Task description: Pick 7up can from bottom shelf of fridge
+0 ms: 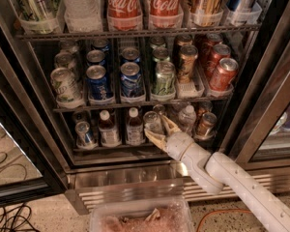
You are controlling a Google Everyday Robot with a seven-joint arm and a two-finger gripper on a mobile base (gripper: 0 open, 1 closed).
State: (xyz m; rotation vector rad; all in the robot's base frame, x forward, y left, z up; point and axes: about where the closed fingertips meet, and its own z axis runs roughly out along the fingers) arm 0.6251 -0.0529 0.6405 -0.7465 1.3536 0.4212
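Aluminium, pale green and white, with a silver top: the 7up can [152, 119] stands upright in a front lane of the bottom shelf [117, 148] of the fridge [20, 96].

Camera view:
- Claw [157, 127]: inside the fridge opening at bottom-shelf level, on the end of the arm [241, 187], which enters from the lower right.
- Claw state: fingers closed on the can. One finger [152, 138] lies low and to the front left of the 7up can; the other rises just beside its right flank.
- Neighbours: two brown bottles [134, 127] stand just left of the 7up can, a clear bottle [187, 118] just right, and a copper can [205, 124] further right.

Task status:
- Done: the door is open and the claw is placed at the correct can.
- Left: lift the can clear of the lane tray, and draw it out past the shelf front.
- Judgement: roughly halfway; the can is not yet lifted.
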